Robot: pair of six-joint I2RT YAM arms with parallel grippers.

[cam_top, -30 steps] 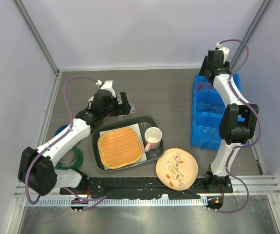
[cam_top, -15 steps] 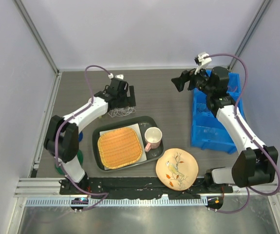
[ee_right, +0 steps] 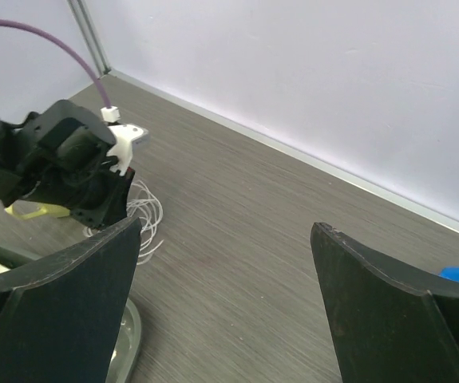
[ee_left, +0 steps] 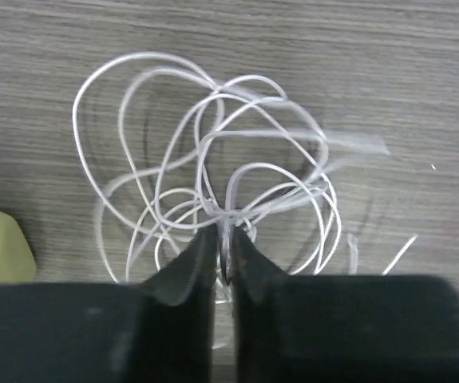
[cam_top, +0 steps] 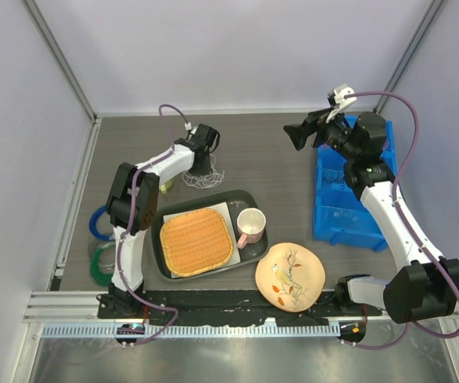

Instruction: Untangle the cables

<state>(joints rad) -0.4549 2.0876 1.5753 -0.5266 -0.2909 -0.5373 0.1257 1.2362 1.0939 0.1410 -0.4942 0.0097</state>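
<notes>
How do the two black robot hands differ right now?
The left gripper is down at the grey table, fingers pinched on the thin white tangled cables; the right gripper hangs above the table, fingers wide apart, holding nothing. Both have two black fingers.

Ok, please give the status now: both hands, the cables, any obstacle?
Left hand shut on bunch of thin white wire cables, on grey table. Right hand open, in air, holding nothing. Dark rectangular tray close beside bunch.
</notes>
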